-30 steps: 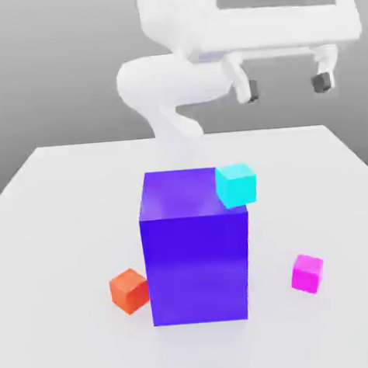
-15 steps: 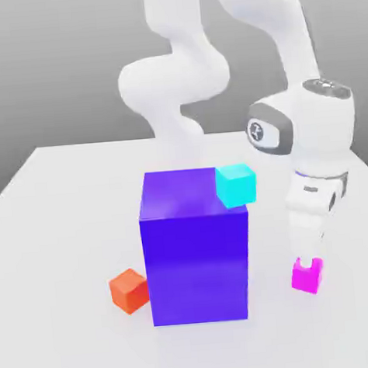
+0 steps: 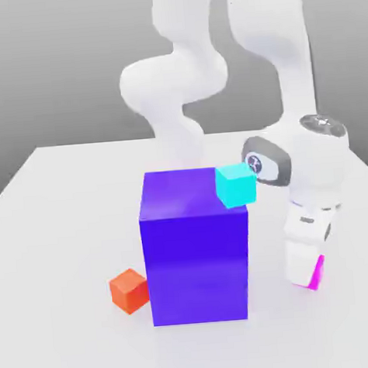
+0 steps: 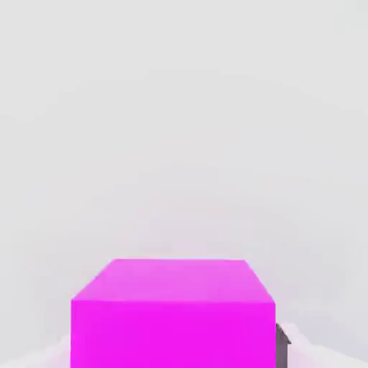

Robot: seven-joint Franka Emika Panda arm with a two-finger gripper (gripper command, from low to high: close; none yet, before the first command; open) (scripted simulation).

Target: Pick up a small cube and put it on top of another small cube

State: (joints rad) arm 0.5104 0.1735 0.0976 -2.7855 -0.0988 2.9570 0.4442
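- The gripper (image 3: 306, 269) stood low over the magenta cube (image 3: 317, 273) on the bench (image 3: 58, 228), at the exterior view's right, its fingers clamped against the cube's sides, apparently for lifting.
- The cyan cube (image 3: 235, 185) sat on the large blue block (image 3: 196, 244), a likely target.
- No readable writing showed.

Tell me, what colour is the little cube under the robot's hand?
Magenta pink cube, clearest in the hand view.

a small pink cube (image 3: 316, 273) sits on the white table, mostly hidden, and a small blue-green cube (image 3: 235, 185) sits tilted against the big purple block's top corner.
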